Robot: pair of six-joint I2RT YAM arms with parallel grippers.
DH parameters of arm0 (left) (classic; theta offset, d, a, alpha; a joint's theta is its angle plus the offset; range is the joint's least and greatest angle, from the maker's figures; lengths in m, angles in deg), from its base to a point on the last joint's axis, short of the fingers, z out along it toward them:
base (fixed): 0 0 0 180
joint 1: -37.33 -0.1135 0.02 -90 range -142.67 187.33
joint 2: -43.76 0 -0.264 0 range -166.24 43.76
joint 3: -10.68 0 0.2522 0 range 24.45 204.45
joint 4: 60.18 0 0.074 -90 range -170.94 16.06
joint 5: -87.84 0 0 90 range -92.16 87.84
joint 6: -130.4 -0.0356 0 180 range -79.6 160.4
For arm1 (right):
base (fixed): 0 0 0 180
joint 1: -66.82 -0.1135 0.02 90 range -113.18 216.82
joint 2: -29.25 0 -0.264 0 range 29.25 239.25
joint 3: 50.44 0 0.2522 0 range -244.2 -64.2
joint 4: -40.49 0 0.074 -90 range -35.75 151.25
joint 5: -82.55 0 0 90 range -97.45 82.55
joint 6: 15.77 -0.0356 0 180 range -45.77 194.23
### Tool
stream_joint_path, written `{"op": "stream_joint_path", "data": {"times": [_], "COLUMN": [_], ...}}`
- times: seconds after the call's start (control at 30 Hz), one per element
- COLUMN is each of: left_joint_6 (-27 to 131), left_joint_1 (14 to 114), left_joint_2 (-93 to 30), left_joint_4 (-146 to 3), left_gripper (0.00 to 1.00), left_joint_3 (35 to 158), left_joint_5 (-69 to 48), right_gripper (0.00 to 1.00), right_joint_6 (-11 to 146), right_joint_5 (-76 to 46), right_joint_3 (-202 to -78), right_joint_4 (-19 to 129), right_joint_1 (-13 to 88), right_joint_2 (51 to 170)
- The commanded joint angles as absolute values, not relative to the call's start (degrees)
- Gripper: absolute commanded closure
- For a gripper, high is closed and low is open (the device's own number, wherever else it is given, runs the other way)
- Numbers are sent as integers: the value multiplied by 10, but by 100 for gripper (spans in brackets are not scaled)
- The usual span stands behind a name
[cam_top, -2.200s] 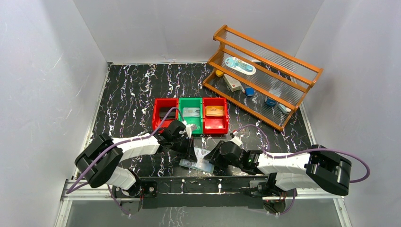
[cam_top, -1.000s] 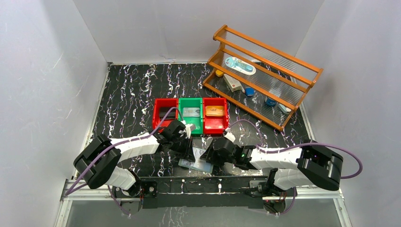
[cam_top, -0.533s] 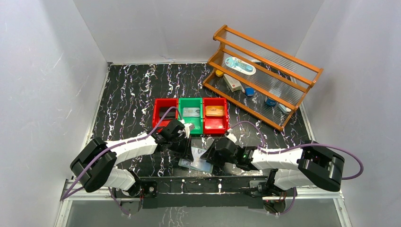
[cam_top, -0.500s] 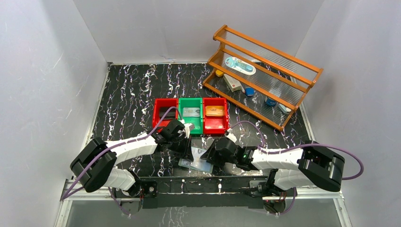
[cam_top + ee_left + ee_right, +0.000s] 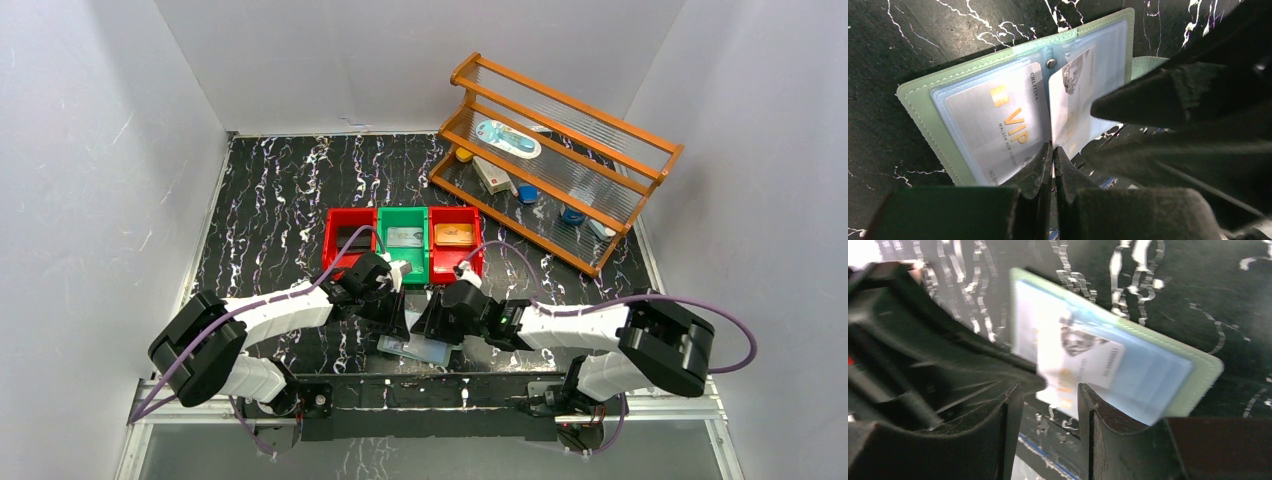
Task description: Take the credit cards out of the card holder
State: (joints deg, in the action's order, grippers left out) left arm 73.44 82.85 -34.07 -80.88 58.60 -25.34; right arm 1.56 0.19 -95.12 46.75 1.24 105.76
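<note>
The sage-green card holder (image 5: 923, 107) lies open near the table's front edge (image 5: 412, 349). A silvery VIP card (image 5: 998, 125) sits in its left clear sleeve. A white card with a picture (image 5: 1073, 90) sits in a sleeve to the right. My left gripper (image 5: 1052, 148) is shut on the thin edge of the white card at the fold. My right gripper (image 5: 1048, 400) is open, its fingers either side of the white card's (image 5: 1083, 360) near corner, over the holder (image 5: 1200, 372). In the top view both grippers, left (image 5: 399, 320) and right (image 5: 426, 322), meet over the holder.
Three small bins stand behind the grippers: a red one (image 5: 330, 243) with a dark card, a green one (image 5: 403, 255) with a silvery card, a red one (image 5: 455, 262) with a tan-gold card. A wooden rack (image 5: 560, 160) with small items stands at the back right.
My right gripper has moved further left over the holder, close against the left gripper. The left gripper has stayed on the white card and barely moved.
</note>
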Motion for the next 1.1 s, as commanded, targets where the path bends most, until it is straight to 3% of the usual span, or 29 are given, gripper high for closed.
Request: {"op": "stream_joint_path", "data": {"times": [0.0, 0.77, 1.07], "left_joint_6": [731, 734, 759], "left_joint_1": [829, 829, 829], "left_joint_2": [-325, -322, -323], "left_joint_4": [-819, -819, -772], "left_gripper": [100, 99, 78], "left_joint_3": [594, 594, 590], "left_joint_5": [-252, -248, -286], "right_gripper": [48, 48, 51], "right_joint_6": [-13, -22, -58], "right_joint_5": [24, 41, 24], "right_joint_3": [-962, -943, -909], "right_joint_4": [535, 596, 548], "right_joint_1": [18, 22, 25], "right_joint_2": [1099, 1091, 1116]}}
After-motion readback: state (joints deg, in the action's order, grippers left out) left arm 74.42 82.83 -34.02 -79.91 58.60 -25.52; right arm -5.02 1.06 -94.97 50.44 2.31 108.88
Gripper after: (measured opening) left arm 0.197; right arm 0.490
